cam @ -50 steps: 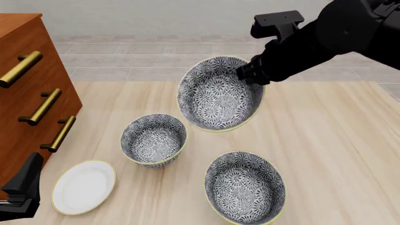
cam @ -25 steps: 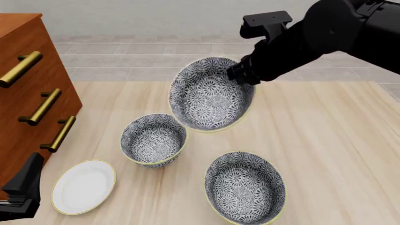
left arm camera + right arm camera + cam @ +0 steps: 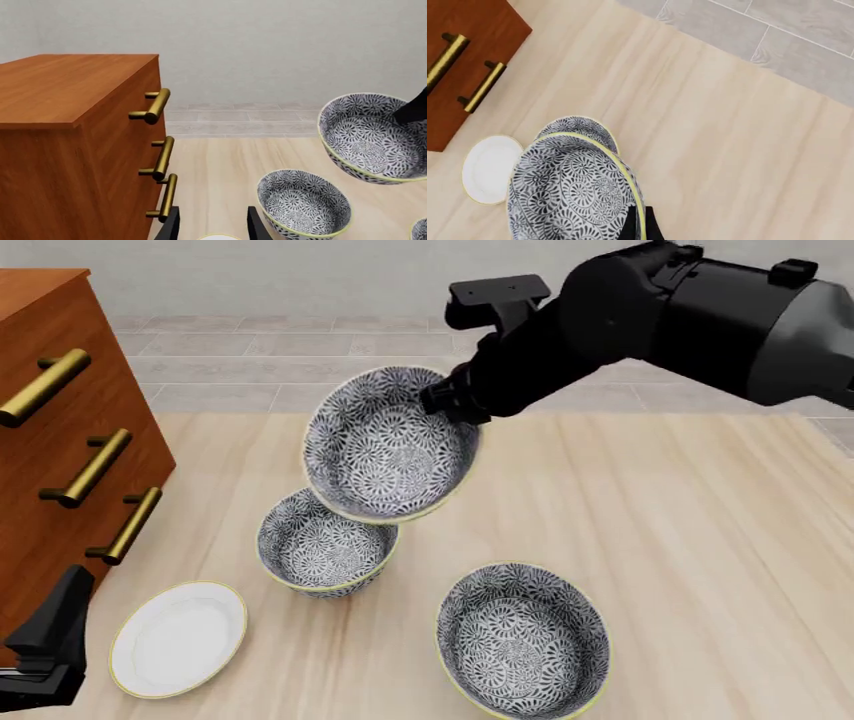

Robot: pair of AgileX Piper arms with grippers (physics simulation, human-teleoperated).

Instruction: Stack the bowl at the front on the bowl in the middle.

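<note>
The right arm reaches in from the upper right of the front view, its wrist bent down and leftward. The right gripper (image 3: pixel 447 405) is clamped on the rim of a tilted bowl (image 3: pixel 387 445), held in the air. The left gripper (image 3: pixel 212 225) sits low at the near left, fingers apart and holding nothing.

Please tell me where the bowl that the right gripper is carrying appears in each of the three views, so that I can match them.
Front view: the carried bowl hangs tilted in the upper middle, above the bowl on the table.
Left wrist view: the carried bowl is at the right edge, in the air.
Right wrist view: it fills the lower middle.
Shared landmark: the wooden drawer cabinet with brass handles.
</note>
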